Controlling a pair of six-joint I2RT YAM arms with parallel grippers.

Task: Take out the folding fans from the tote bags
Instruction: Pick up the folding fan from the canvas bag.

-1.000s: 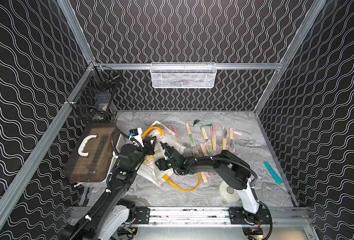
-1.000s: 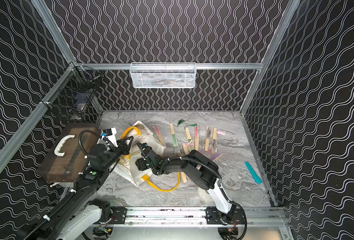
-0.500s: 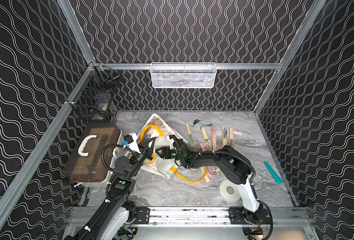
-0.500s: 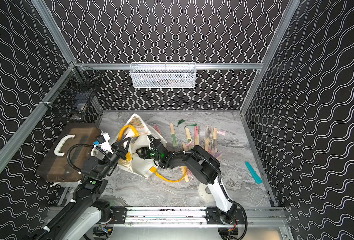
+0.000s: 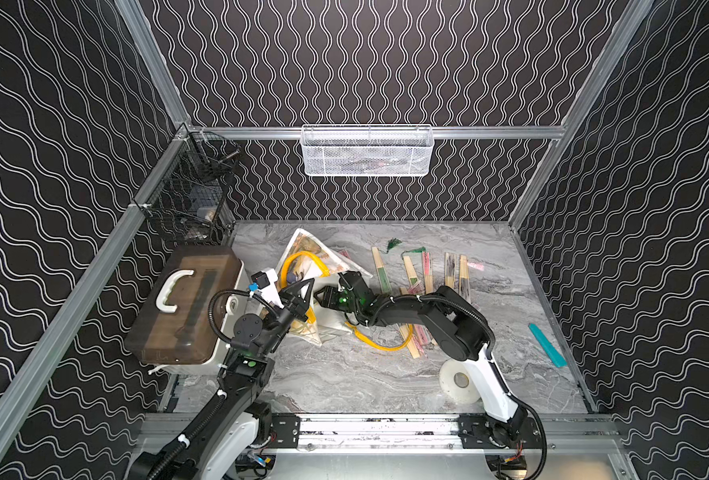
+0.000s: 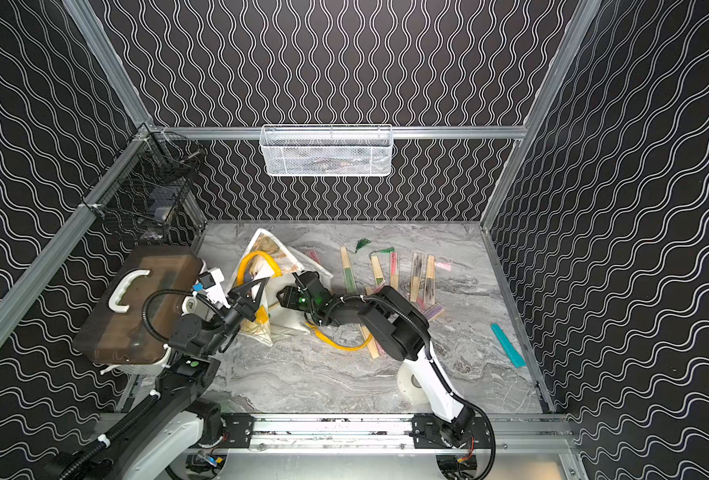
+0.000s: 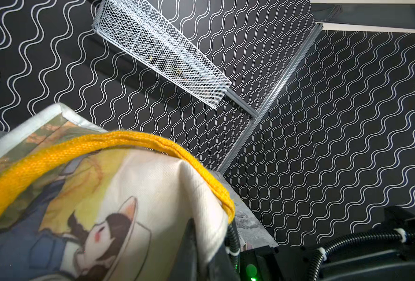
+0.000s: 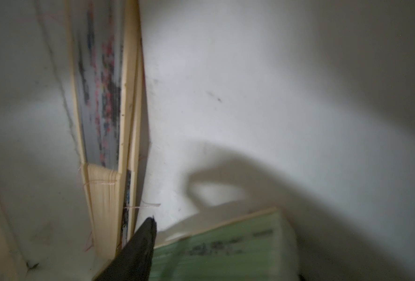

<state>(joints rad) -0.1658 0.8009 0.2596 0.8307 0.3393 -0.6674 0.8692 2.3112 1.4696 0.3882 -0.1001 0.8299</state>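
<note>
With many folding fans (image 5: pixel 410 272) out on the counter (image 5: pixel 344 374), we are clamping the tote bag (image 5: pixel 303 249) in the left tool (image 5: pixel 308 286), while two fans (image 8: pixel 104 189) are waiting inside by the right tool (image 5: pixel 323 296), width untellable.

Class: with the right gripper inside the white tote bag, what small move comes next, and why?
Probably close the right gripper on the green folding fan. Its black finger sits beside that fan inside the white canvas tote bag with yellow handles, which the left gripper holds up, shut. A tan bamboo folding fan with pink-and-black folds lies nearby.
</note>
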